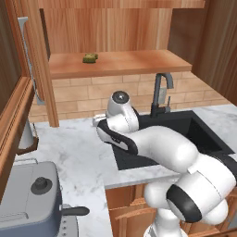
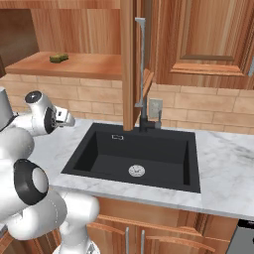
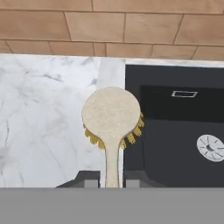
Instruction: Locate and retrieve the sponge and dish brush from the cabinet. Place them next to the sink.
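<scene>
At the far left of the left base view we see a grey appliance [image 1: 28, 194] with a round dark knob on the white marble desk [image 1: 78, 152]; we cannot read any brand, label or writing on it, or on any other thing. Above and behind it stands the open cabinet door [image 1: 32, 65] with its long grey bar handle, and next to it the cabinet [image 1: 120, 62] with its flat wooden shelf. The sponge [image 1: 90, 58] lies alone on this shelf, toward its left part, well apart from the arm. Lower, our end effector [image 3: 112, 183] is open around the thin pale handle of the dish brush [image 3: 111, 114], with one finger on each side of it in the hand view. The round cream head, with yellow bristles showing under its edge, hangs over the strip of desk just beside the left rim of the sink [image 3: 175, 127]; whether it touches the marble we cannot tell. To the right are the black basin with its silver drain [image 2: 136, 171] and the black curved faucet [image 1: 162, 95] behind it.
</scene>
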